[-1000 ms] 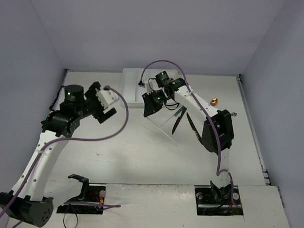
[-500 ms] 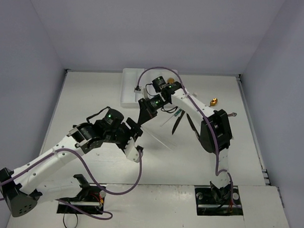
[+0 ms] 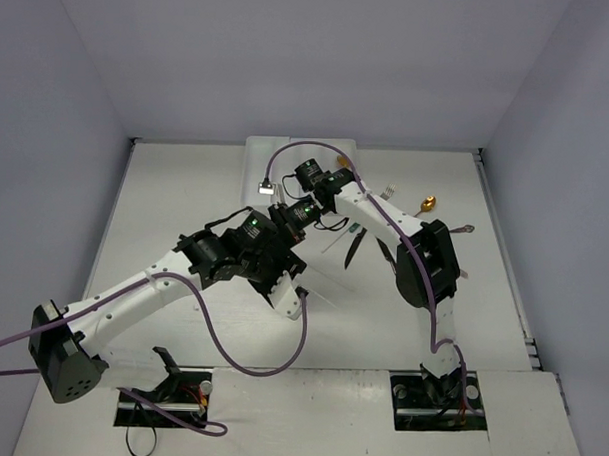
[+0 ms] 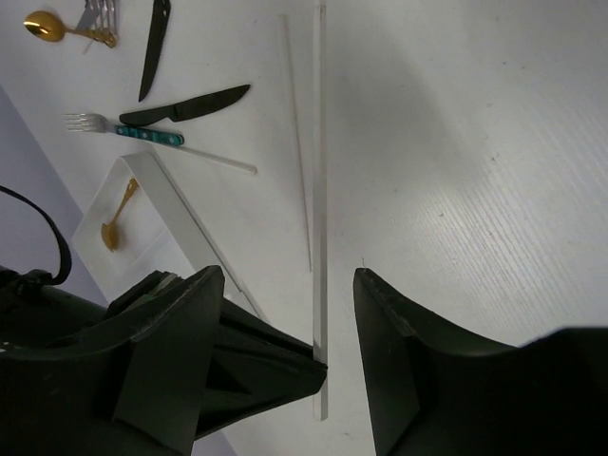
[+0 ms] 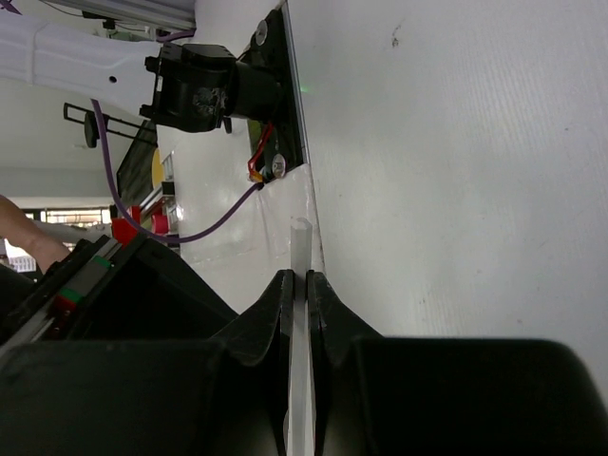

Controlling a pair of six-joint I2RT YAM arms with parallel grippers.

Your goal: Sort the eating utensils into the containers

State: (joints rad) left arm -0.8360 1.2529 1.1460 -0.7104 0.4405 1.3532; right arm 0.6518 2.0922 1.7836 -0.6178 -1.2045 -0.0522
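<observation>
My right gripper is shut on a thin, see-through white chopstick, near the table's middle. My left gripper is open around that same chopstick, right beside the right gripper's fingers; in the top view it is at the centre. A white tray behind holds a gold spoon. On the table lie two black knives, a teal-handled fork and another gold spoon.
The white tray's rim shows at the back wall, partly under the right arm. The gold spoon, a fork, a silver piece and a black knife lie right of centre. Both arms cross the table's middle.
My left arm has swung from the far left to the centre and now stands around the chopstick. My right gripper has shifted slightly left, still holding the chopstick.
</observation>
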